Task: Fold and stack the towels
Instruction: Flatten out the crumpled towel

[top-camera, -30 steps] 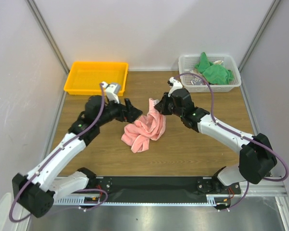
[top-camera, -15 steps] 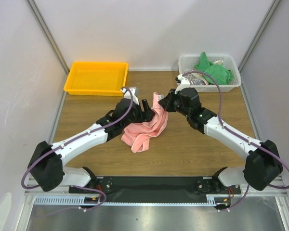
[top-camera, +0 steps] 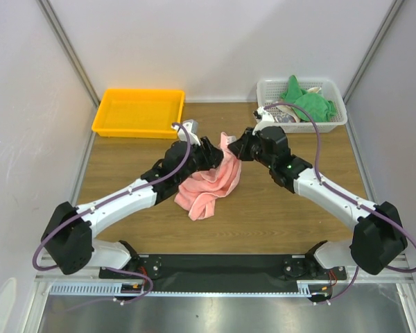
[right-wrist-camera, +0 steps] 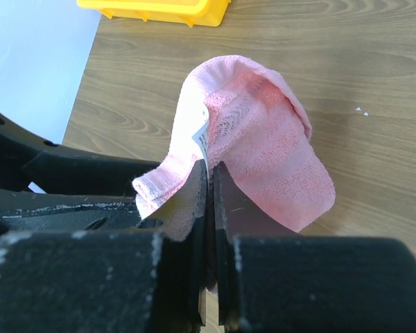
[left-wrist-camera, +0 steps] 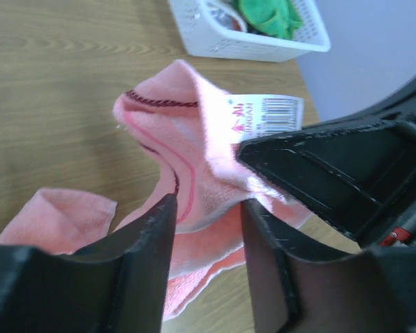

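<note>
Now, right gripper [right-wrist-camera: 209,170]: clamped tight on a raised edge of the salmon-pink towel [right-wrist-camera: 263,139], right beside its white care label [right-wrist-camera: 200,133].
Left gripper [left-wrist-camera: 208,208]: jaws held part-way apart, with a ridge of the same towel lying between them. A firm pinch is not shown.
Risk at the left jaws: only a thin fold or the label may be caught, and the cloth could be lost as soon as it is pulled.
Risk between the grippers: the two are seen almost touching, so fingers could be knocked together or the right-hand hold disturbed.
Towel: lifted at its far end, with the rest heaped and crumpled on the wooden table [top-camera: 277,215] between the arms. If both holds are taken at one corner, no straight edge can be stretched out and a lopsided fold is likely.
Green towels [top-camera: 306,103]: piled in the white lattice basket [top-camera: 333,121] at far right, not yet folded.
Yellow tray [top-camera: 139,111]: far left, well apart from the action. No snag is expected there.
</note>
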`<state>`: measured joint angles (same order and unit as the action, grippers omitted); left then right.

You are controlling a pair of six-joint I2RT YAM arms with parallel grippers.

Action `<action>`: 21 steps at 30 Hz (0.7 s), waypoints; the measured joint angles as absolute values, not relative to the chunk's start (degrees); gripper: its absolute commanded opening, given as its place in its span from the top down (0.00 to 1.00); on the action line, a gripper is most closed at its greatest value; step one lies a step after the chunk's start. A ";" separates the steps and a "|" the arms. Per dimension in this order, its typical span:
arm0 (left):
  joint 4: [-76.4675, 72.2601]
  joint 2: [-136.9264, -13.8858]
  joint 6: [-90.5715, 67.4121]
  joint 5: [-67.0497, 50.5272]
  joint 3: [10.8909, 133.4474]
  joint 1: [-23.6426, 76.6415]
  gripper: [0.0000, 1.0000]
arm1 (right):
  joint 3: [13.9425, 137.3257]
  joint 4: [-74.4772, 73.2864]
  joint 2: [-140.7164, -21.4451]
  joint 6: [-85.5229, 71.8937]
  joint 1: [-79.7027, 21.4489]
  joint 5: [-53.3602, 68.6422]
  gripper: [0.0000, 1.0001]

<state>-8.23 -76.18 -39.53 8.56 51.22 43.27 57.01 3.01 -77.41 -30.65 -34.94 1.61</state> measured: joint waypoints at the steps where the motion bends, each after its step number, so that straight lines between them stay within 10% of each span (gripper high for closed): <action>1: -9.47 -76.31 -39.18 8.21 50.94 43.27 0.60 | 57.01 3.07 -77.41 -30.89 -34.83 1.76 1.00; 4: -13.58 -77.17 -37.30 6.57 49.89 43.31 0.99 | 57.01 3.29 -77.38 -31.29 -34.44 2.20 1.00; 11: -16.69 -75.79 -30.89 5.50 47.40 43.40 1.00 | 57.01 2.70 -76.47 -33.04 -31.22 5.41 1.00; 21: -12.64 -58.59 -17.65 9.06 40.62 43.86 1.00 | 54.02 2.28 -75.00 -36.07 -22.65 14.20 0.74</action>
<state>-12.64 -58.59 -17.65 9.06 40.62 43.86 54.02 2.28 -75.00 -36.07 -22.65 14.20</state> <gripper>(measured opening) 0.011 0.234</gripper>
